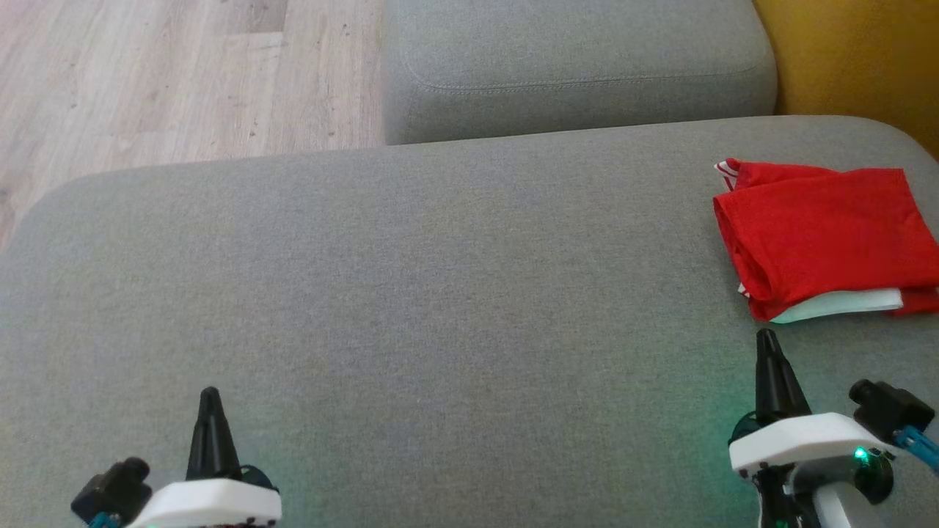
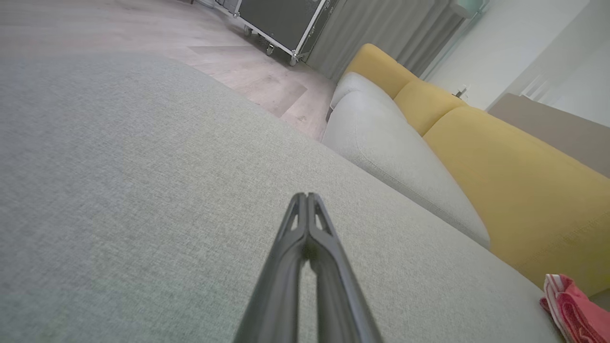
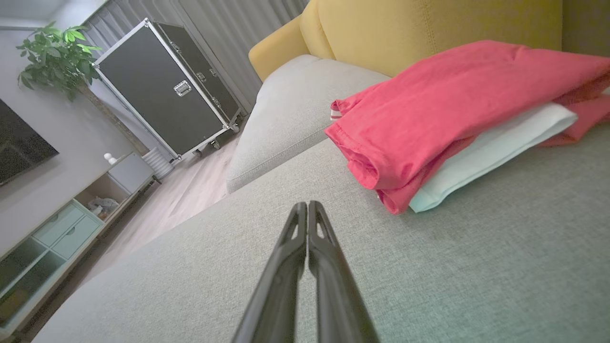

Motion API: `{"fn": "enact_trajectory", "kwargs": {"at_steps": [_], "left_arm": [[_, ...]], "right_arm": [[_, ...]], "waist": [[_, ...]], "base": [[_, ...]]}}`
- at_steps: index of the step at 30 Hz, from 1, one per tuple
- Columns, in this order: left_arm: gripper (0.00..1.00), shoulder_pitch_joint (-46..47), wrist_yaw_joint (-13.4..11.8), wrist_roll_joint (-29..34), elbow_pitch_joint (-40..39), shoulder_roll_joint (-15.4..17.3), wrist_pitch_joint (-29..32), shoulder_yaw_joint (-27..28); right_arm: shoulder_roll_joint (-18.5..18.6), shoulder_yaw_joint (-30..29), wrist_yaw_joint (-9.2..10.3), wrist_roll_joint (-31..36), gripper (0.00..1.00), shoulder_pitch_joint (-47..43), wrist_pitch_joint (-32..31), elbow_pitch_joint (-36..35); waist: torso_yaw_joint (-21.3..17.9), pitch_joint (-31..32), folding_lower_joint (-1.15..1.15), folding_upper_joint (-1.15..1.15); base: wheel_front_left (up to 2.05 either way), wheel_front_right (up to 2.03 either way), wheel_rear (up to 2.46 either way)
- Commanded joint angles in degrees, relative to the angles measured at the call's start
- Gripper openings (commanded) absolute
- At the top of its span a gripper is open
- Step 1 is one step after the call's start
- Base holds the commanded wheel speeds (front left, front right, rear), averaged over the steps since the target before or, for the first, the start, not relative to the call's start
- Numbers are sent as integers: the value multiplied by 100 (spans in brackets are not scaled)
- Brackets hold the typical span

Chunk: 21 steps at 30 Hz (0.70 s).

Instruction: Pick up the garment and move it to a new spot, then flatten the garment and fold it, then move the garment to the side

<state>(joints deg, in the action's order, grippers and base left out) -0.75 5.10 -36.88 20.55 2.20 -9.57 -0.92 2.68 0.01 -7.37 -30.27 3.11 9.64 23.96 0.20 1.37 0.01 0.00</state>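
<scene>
Head view, left to right. At the upper left of the frame you have pale wooden floor (image 1: pixel 147 73). At the lower left, your left gripper (image 1: pixel 210 402) hangs over the grey seat cushion (image 1: pixel 440 293). Its two dark fingers are pressed together into one point and hold nothing. The left wrist view confirms the tips touching each other above the cushion's weave.

The seat cushion takes up the broad middle of the frame. At top centre a second grey cushion (image 1: pixel 572 66) butts against its far edge.

At the lower right, your right gripper (image 1: pixel 766 343) points up the frame, fingers likewise pressed together and empty. A green light shows on its housing. Its tip is just below the garment (image 1: pixel 821 235), near it but apart.

The garment is red with a white layer showing along its lower edge. It lies folded into a compact rectangle on the seat cushion at the right edge of the frame, partly cut off there. Red-and-white striped trim shows at its upper left corner. The yellow backrest (image 1: pixel 858 51) fills the upper right corner.

Right wrist view, left to right. You see a potted plant (image 3: pixel 57 57) at the upper left and a pale cabinet (image 3: pixel 57 224) below it. A black flight case (image 3: pixel 162 90) on castors comes next. At the upper right the garment's folded edge faces the closed fingertips.
</scene>
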Motion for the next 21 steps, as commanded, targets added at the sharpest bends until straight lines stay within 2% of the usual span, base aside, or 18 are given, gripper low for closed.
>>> {"fn": "enact_trajectory", "kwargs": {"at_steps": [1,21], "left_arm": [[0,311,29,-135,-202,21,34,111],[0,392,73,-1269,-296,31,365,244]], "right_arm": [[12,-8,-3,-163,0,289,-35,-223],[13,-144,-5,-1430,0,292,-367,-385]], "waist": [[0,-2,0,0],[-4,-34,0,0]], "base": [[0,0,0],[0,0,0]]}}
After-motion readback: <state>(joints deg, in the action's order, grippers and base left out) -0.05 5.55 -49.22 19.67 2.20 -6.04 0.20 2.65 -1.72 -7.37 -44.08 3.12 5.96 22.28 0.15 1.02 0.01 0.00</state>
